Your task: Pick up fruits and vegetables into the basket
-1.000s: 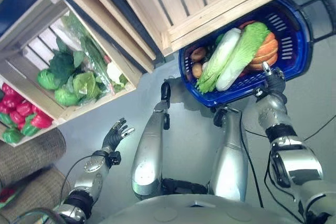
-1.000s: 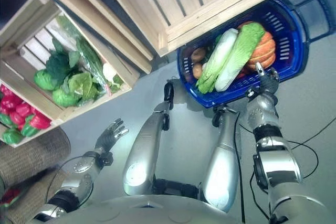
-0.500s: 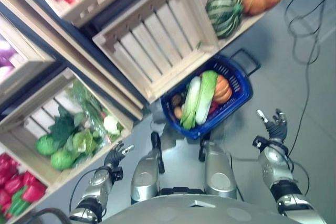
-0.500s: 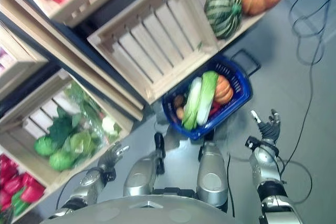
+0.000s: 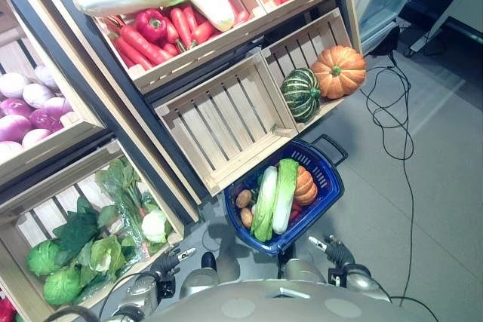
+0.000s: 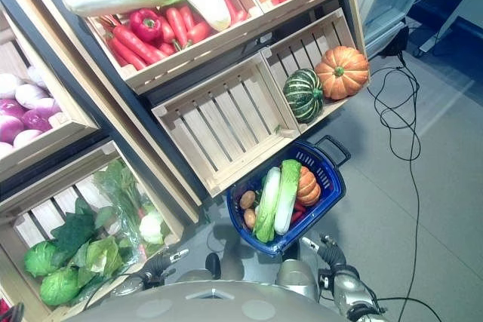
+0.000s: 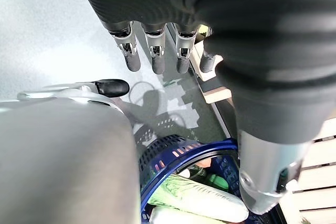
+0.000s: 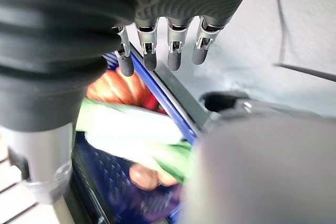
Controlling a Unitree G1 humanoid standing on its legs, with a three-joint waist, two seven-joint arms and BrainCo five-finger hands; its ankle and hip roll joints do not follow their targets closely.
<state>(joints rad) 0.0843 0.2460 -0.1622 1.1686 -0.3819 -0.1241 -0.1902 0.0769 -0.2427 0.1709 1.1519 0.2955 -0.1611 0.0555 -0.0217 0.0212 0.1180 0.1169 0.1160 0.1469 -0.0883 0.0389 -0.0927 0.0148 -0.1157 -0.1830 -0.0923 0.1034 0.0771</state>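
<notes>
Blue plastic basket (image 5: 323,186) sits on the floor below the wooden crates (image 5: 226,122), holding two long cabbages (image 5: 274,197), a small pumpkin (image 5: 305,184) and potatoes (image 5: 243,207). Left hand (image 5: 167,262) and right hand (image 5: 332,249) hang nearby, fingers (image 7: 155,51) straight, empty, apart from it.

Grey floor (image 5: 445,186) beside tiered wooden crates (image 5: 226,122) on dark shelving.

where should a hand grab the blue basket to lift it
Probably by the black handle at the far end of the blue basket, coming from above on the open floor side, fingers curling under the bar. It juts clear of the rim, and nothing lies on it, while the long greens and the small pumpkin fill the inside.
</notes>
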